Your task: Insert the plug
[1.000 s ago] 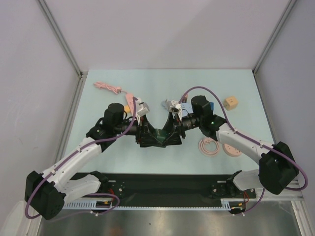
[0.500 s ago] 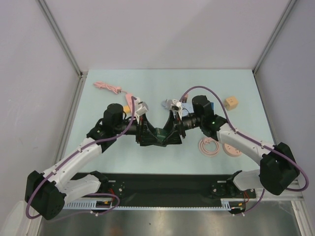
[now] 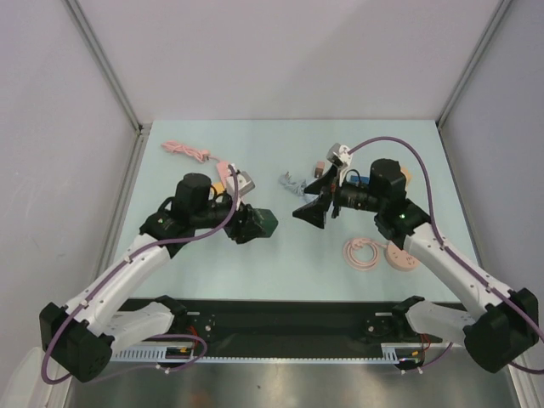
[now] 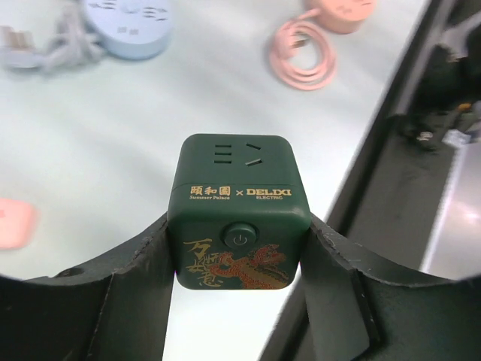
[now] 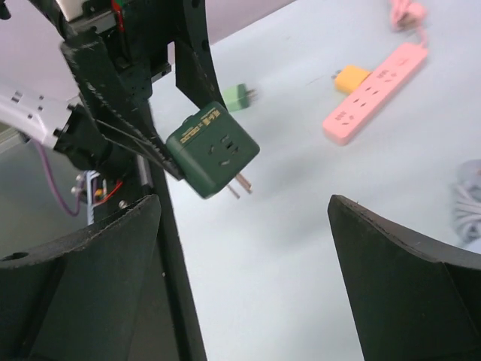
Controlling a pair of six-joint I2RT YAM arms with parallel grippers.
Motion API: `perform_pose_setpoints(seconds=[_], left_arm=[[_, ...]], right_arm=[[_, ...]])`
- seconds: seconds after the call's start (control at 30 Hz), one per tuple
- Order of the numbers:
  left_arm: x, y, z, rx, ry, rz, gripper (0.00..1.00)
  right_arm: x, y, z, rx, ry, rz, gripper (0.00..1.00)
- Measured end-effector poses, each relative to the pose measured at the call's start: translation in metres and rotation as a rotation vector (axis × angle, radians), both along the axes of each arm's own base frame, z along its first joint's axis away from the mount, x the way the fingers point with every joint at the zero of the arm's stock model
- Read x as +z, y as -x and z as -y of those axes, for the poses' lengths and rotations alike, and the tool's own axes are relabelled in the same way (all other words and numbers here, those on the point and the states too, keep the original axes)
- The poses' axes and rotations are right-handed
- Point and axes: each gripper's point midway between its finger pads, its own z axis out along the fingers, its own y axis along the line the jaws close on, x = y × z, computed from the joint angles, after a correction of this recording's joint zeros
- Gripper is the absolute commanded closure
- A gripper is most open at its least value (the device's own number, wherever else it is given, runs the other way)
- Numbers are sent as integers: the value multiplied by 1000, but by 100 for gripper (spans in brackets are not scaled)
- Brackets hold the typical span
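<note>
Left pincer (image 4: 239, 248) clamping green cube plug (image 4: 239, 169) by opposite flat sides, hanging above table (image 3: 280, 263), left of centre. Right pincer (image 5: 242, 203) gaping wide, empty. Cube likely rigid, light, smooth-skinned; side hold leaving prongs (image 5: 239, 184) free.

Left arm (image 3: 119, 279) and right arm (image 3: 446, 263): white link shells, black joint housings (image 3: 194, 194) at shoulder, elbow and wrist. A purple cable (image 3: 382, 139) loops along each arm. Fingers (image 4: 113, 301) are matte black, broad, curved, with rough edges. Thin red wire (image 5: 109, 192) at lower left of right wrist view.
</note>
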Motion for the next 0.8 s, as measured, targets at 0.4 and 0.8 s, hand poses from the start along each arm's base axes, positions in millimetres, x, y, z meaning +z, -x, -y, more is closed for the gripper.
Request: perform_pose_setpoints(seconds=[0.4, 0.8], left_arm=[[-5, -79, -53, 281, -291, 71, 100], [-16, -121, -82, 590, -288, -29, 100]], right_arm=[[12, -15, 36, -286, 12, 35, 1], [-79, -97, 95, -821, 169, -329, 48]])
